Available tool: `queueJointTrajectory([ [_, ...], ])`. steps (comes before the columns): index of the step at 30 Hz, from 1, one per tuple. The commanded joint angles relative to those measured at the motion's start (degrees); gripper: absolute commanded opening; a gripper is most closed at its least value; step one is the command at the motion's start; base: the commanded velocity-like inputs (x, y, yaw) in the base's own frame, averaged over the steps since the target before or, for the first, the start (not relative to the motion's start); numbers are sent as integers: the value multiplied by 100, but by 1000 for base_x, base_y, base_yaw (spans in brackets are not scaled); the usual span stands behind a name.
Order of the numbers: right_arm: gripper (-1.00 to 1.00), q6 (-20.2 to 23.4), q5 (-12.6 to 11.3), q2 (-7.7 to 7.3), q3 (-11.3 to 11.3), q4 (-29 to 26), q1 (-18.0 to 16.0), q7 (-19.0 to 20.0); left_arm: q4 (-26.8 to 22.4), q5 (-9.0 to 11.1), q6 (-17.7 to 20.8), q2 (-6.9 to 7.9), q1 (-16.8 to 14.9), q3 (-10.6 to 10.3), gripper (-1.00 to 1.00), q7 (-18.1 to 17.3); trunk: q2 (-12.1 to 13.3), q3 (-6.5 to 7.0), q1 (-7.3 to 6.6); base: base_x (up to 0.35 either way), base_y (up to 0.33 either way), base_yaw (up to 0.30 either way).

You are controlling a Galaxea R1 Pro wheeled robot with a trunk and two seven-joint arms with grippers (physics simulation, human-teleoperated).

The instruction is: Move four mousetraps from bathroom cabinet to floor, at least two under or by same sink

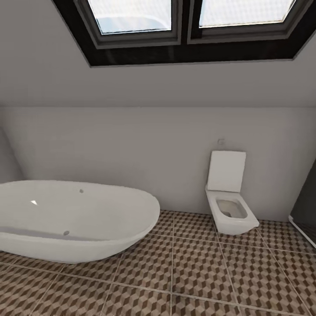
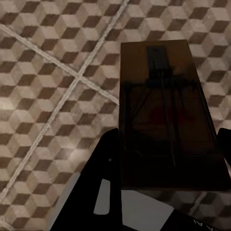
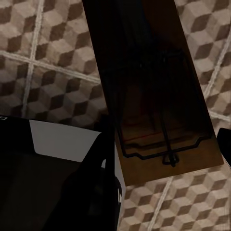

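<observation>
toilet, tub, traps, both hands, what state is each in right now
toilet: lid up, bowl open
bathtub: looks empty, standing on the floor
bathroom floor: bare tiles in the head view
mousetrap in left hand: gripped, held above the tiles
mousetrap in right hand: gripped, held above the tiles
window: looks shut

The bathtub (image 1: 66,219) runs off the head view at 9 o'clock; a dark panel (image 1: 305,210) is cropped at 3 o'clock.
</observation>
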Motion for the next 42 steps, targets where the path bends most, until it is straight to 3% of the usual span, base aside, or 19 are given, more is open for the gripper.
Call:
queueJointTrajectory([
  [1,-100,9,44,-3,-19,5,-5,13,3,28,-14,-2,-3,-49,-100,37,-3,-6,0,0,0,279],
  [42,-100,13,44,6,-19,5,-5,13,-6,-10,-31,-5,37,-44,-100,6,-3,-6,0,0,0,279],
])
